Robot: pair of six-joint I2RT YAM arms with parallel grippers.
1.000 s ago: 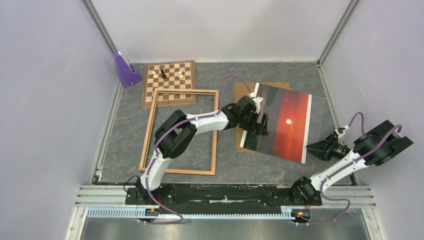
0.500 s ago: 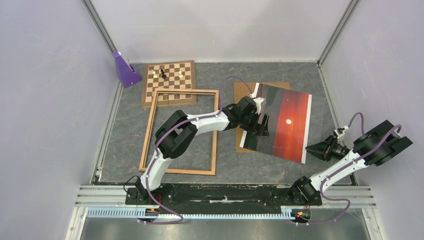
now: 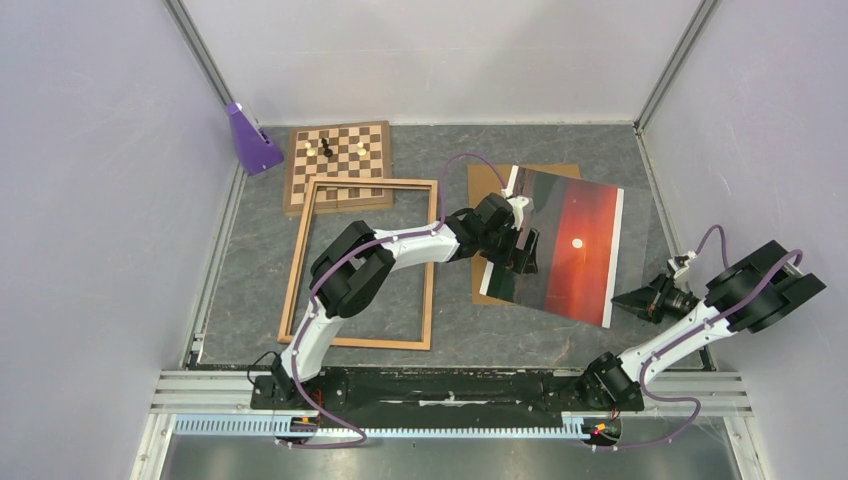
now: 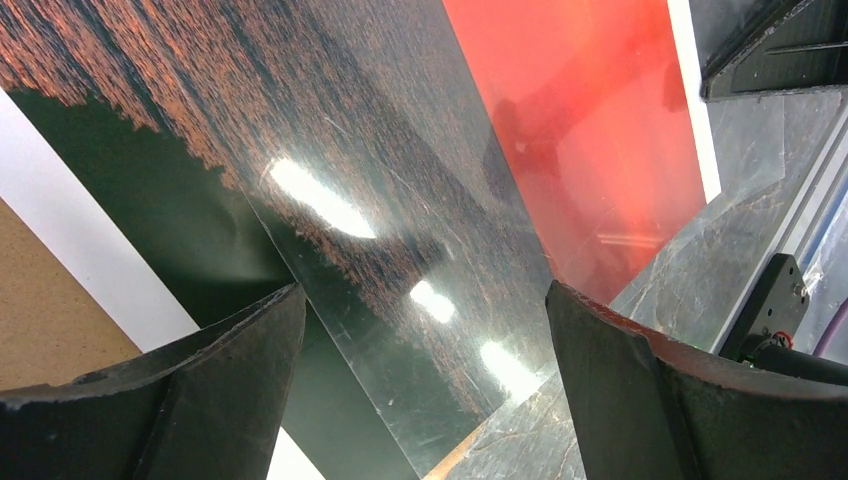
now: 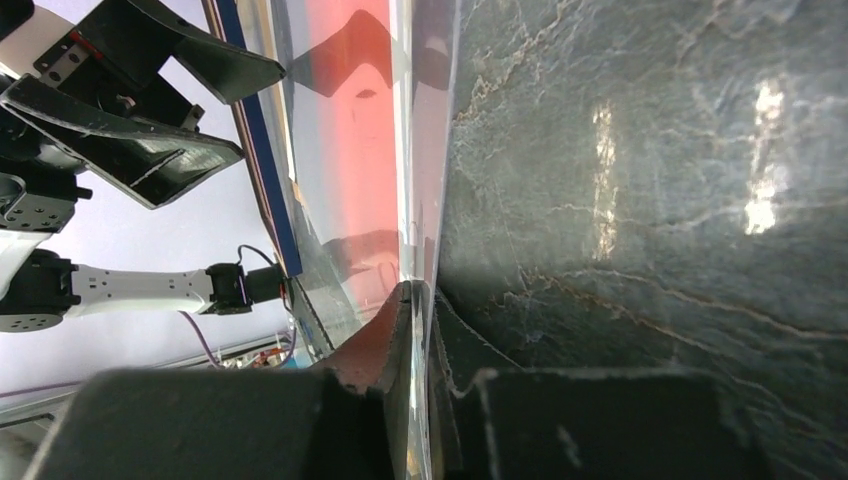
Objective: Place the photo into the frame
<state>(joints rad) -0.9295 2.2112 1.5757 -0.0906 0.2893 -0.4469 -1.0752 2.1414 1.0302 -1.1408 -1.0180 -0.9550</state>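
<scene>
Red-orange photo (image 3: 570,250) lies face up and skewed at about 3 o'clock on the table (image 3: 250,250), partly on top of a brown backing board (image 3: 488,185) that sticks out at its 10 o'clock corner. A clear sheet (image 4: 450,300) lies over the print, glossy with glare spots.

Frame (image 3: 296,260), wood side up, lies flat at 9 o'clock of the photo, near it but not touching. Its opening shows bare table and the near part of the chessboard, with the left arm crossing above it.

Left gripper (image 3: 522,252) is spread wide over the photo's 9 o'clock edge, holding nothing. In the wrist view its fingers (image 4: 200,400) straddle the dark sea part of the print. Cannot tell if the tips touch the surface.

Right gripper (image 3: 620,298) is at the photo's 4 o'clock corner. The wrist view shows it (image 5: 418,300) pinched nearly closed on a thin clear edge, which reads as the sheet. Cannot tell if the print's edge is in the pinch too.

Clutter: chessboard (image 3: 338,160) with a few pieces at 11 o'clock, touching the frame's far rail; purple wedge (image 3: 250,135) at its 9 o'clock by the wall.

Progress, my read: early. Nothing is seated in the frame yet. Left to do: get the sheet and photo over to 9 o'clock, square the skewed print to the opening and set it inside. The backing board probably goes last.
</scene>
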